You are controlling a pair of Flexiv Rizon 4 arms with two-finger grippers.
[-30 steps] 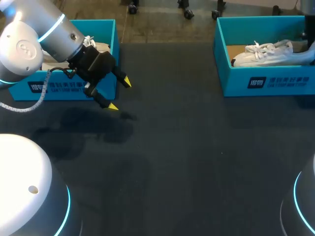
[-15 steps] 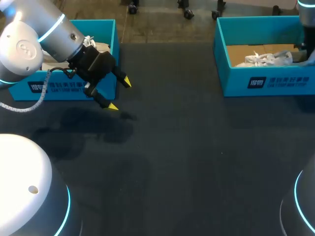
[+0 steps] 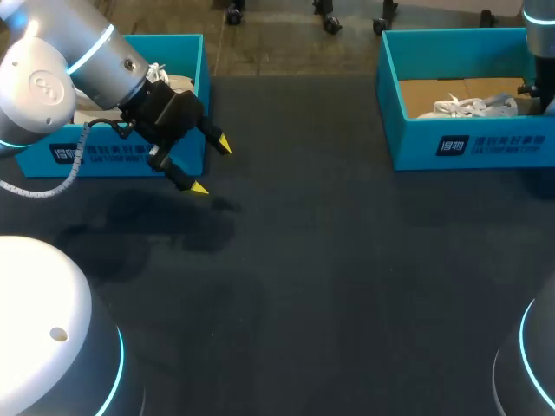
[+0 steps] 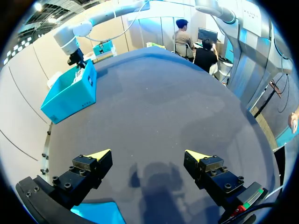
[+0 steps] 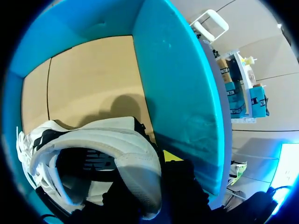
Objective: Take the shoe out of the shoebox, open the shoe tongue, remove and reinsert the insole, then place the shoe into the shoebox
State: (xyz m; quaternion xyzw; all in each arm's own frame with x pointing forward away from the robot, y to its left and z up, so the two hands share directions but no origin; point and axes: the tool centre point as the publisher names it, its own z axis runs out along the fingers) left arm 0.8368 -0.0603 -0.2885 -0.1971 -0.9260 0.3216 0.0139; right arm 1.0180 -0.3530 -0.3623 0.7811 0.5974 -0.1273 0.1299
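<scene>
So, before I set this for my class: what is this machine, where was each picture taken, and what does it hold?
It is a robot with two arms at a dark table. One picture looks down from above and behind; the round ones come from wrist cameras. The left gripper, two fingers with yellow tips, hangs open over the table, holding nothing. Two teal shoeboxes stand at the far corners: the left shoebox and the right shoebox, which holds a white shoe. The right arm is down in that box at the shoe's heel; whether it grips cannot be seen.
</scene>
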